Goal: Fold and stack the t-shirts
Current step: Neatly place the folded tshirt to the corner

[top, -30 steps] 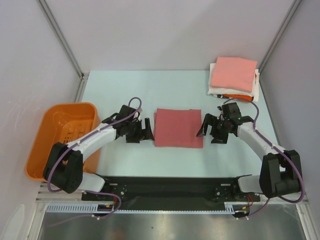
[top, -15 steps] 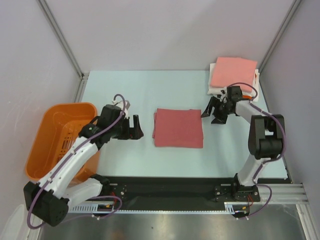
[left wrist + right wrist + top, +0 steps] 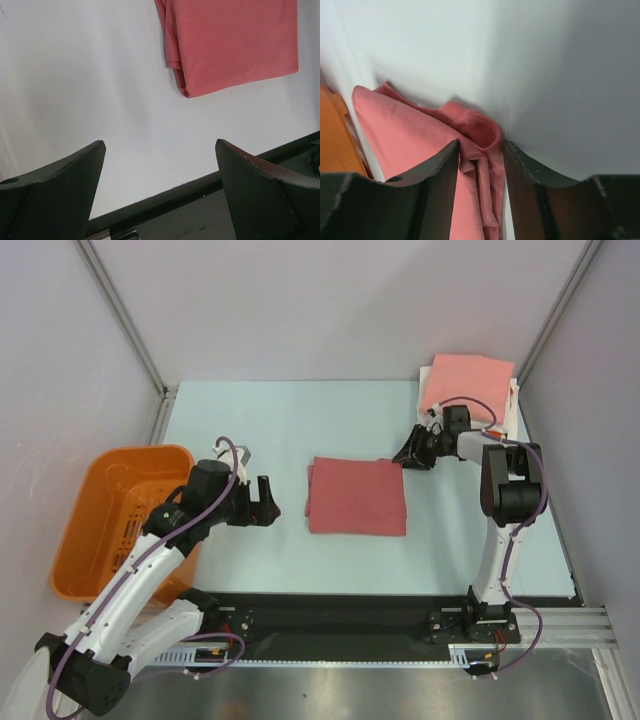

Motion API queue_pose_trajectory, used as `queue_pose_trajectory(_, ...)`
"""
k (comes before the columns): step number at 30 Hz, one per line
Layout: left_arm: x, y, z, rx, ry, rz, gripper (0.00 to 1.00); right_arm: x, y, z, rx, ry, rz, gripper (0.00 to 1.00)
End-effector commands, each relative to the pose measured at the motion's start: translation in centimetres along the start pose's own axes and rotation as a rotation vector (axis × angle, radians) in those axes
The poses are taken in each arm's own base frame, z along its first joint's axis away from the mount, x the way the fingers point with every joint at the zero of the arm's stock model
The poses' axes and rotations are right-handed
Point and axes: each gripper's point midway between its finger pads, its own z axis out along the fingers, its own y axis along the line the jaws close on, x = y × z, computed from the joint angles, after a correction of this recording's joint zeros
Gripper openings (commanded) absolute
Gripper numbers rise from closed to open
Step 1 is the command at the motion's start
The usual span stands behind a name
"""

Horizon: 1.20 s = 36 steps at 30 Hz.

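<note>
A dusty-red t-shirt point(image 3: 357, 496) lies folded into a square at the middle of the table. My right gripper point(image 3: 408, 456) is at its far right corner. In the right wrist view my right gripper point(image 3: 481, 146) is closing on that corner, and the t-shirt's cloth point(image 3: 405, 125) bunches up between both fingers. My left gripper point(image 3: 265, 502) hovers left of the shirt, apart from it. In the left wrist view my left gripper point(image 3: 160, 145) stands open and empty, with the t-shirt point(image 3: 230, 40) ahead at upper right. A stack of folded t-shirts point(image 3: 465, 388), salmon-pink on top, sits at the back right.
An orange plastic basket point(image 3: 115, 515) stands at the table's left edge beside the left arm. The black rail point(image 3: 340, 615) carrying the arm bases runs along the near edge. Frame posts and grey walls close in the back and sides.
The right gripper swung from beside the shirt's right edge up to its far right corner and is closing on the cloth. The left gripper drew back leftward from the shirt's left edge.
</note>
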Motion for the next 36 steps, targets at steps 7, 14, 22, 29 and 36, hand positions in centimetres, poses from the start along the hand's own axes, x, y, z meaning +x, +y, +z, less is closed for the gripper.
queue_pose_trajectory(7, -0.4, 0.6, 0.1, -0.029, -0.028, 0.007, 0.97, 6.1, -0.6, 2.6, -0.036, 0.090, 0.015, 0.52)
queue_pose_trajectory(14, -0.6, 0.7, 0.0, -0.035, -0.037, 0.005, 0.96, 6.8, -0.2, 2.5, -0.089, 0.095, 0.030, 0.44)
queue_pose_trajectory(22, -0.9, 0.9, -0.2, -0.045, -0.058, 0.003, 0.95, 1.7, 3.2, -0.4, -0.201, -0.001, -0.005, 0.00)
queue_pose_trajectory(29, -1.0, 0.9, -0.2, -0.044, -0.066, 0.005, 0.94, -5.5, 5.9, -5.7, -0.077, -0.148, -0.129, 0.00)
queue_pose_trajectory(36, -1.1, 1.0, -0.1, -0.050, -0.075, 0.005, 0.93, -10.8, 7.7, -8.9, 0.010, -0.247, -0.219, 0.00)
